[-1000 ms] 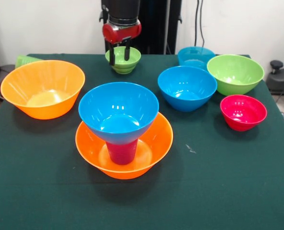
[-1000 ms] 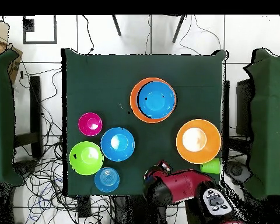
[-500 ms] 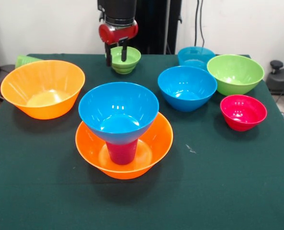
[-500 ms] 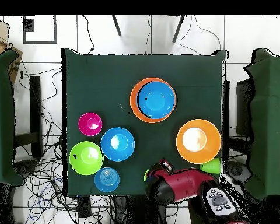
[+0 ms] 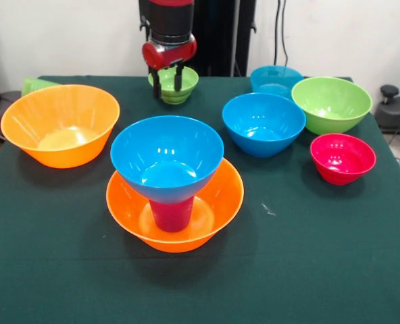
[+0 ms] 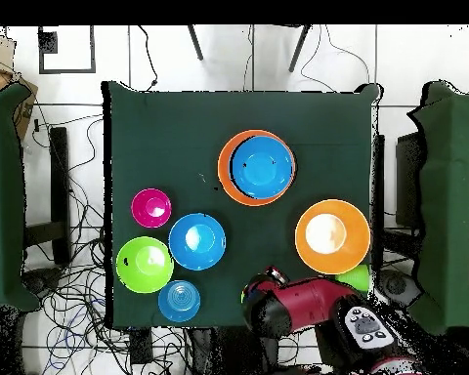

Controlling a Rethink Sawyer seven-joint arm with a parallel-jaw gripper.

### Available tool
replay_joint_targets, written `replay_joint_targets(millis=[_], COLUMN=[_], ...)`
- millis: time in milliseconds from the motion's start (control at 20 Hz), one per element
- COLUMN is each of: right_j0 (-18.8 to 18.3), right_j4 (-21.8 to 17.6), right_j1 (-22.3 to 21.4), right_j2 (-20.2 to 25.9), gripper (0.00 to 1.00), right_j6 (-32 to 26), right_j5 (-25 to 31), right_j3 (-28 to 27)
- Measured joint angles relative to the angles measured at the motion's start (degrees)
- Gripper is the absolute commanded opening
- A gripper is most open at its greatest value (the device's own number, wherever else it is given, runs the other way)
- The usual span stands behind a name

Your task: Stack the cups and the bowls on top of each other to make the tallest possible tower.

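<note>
Front view shows the gripper (image 5: 166,82) at the top middle, its two fingers spread apart over the small green bowl (image 5: 173,85), one finger inside and one outside the near rim. I think grabbing this bowl is the step now. To do it well, pinch the rim firmly and lift straight up. The tower (image 5: 169,182) waits at center, a blue bowl (image 5: 167,158) on top.

- Setting: a robotics lab.
- Evidence: green-clothed table (image 6: 180,127) on white tiled floor (image 6: 160,59); loose cables (image 6: 77,293) trailing round it; similar green tables (image 6: 4,195) alongside; plain white wall (image 5: 65,34).
</note>
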Motion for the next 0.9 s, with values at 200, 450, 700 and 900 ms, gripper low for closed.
replay_joint_targets(millis=[200, 450, 700, 900], right_j0=[0.01, 0.11, 0.79, 1.56], right_j4=[-0.04, -0.30, -0.30, -0.30], right_j1=[1.46, 3.60, 5.12, 5.20], right_j2=[0.02, 0.02, 0.03, -0.03], gripper=[1.00, 1.00, 1.00, 1.00], right_j6=[0.00, 0.00, 0.00, 0.00], right_j5=[0.00, 0.00, 0.01, 0.00], right_j3=[-1.06, -2.60, -2.89, -2.90])
